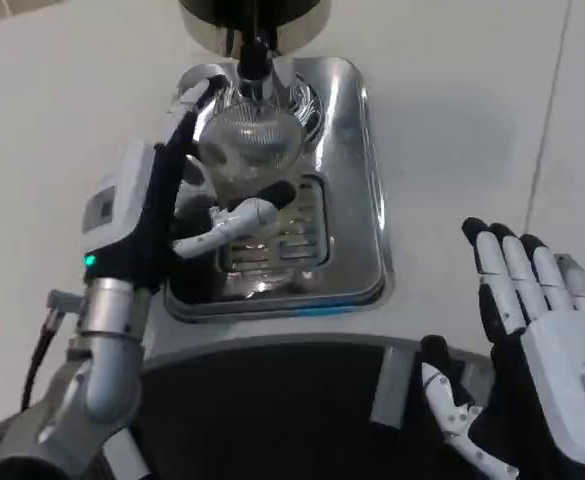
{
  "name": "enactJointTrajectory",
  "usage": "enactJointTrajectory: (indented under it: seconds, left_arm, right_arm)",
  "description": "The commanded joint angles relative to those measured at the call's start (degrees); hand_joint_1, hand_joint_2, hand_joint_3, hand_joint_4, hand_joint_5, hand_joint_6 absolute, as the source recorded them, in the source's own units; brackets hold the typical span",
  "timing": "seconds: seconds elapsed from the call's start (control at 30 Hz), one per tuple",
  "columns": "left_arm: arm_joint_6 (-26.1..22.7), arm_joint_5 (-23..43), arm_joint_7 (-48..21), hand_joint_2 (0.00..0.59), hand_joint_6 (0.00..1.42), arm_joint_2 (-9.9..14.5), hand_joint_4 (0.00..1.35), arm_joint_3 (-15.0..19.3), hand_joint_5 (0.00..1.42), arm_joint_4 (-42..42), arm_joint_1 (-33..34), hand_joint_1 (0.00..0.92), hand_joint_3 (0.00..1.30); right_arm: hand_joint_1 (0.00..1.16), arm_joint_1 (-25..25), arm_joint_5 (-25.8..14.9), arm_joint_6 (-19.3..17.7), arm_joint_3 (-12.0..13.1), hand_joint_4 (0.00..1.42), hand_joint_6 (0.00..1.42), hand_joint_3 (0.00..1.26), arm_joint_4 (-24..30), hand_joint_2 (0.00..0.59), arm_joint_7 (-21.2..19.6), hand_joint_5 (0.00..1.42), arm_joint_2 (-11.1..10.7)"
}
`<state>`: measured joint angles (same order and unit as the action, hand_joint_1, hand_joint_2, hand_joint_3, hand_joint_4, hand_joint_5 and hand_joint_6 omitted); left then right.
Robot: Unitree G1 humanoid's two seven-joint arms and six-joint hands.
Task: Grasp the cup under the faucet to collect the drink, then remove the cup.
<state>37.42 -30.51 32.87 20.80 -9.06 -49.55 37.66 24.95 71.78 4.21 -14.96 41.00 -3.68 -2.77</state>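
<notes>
Left hand [172, 190] opens around the clear cup [247, 150] at upper centre of the frame, under the faucet [255, 50], over the steel tray [357, 200]. Right hand [537, 320] hangs spread wide and empty at lower right. Likely risks: slipping on smooth glass, tipping and spilling when pulling away, knocking the faucet if lifted.

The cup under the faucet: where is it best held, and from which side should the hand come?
Grip the cup around its round side wall, coming from the robot's left, where the left hand is now, its fingers opening around the clear body. The faucet hangs right over the rim, so a grasp from above looks blocked. The cup stands upright on the metal drip tray, so a side hold should keep it level.
</notes>
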Motion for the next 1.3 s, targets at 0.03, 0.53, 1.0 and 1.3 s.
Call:
enactJointTrajectory:
  seconds: [0.03,0.53,1.0,1.3]
  left_arm:
    - [1.0,3.3,-2.5,0.016,0.55,3.5,0.08,3.3,0.48,6.5,-5.2,0.244,0.12]
    - [-7.4,3.5,-14.4,0.041,0.05,17.1,0.0,13.8,0.0,34.8,-31.0,0.0,0.0]
    - [-4.7,2.6,-17.8,0.085,0.0,16.6,0.0,18.9,0.0,45.5,-47.6,0.0,0.0]
    - [-3.1,3.3,-18.6,0.094,0.0,16.4,0.0,20.1,0.0,45.9,-49.0,0.0,0.0]
  right_arm:
    - [0.3,-1.4,-1.9,0.2,-0.2,0.0,0.0,0.0,0.9,0.55,0.2,0.0,1.1]
    - [0.29,-19.1,-13.1,11.9,-4.0,0.0,0.0,0.0,7.2,0.544,16.3,0.0,11.5]
    - [0.17,-40.3,-39.4,27.6,-0.1,0.0,0.0,0.0,6.4,0.543,17.7,0.0,12.6]
    - [0.1,-47.9,-49.5,25.9,2.6,0.0,0.0,0.0,-1.7,0.517,13.1,0.0,9.8]
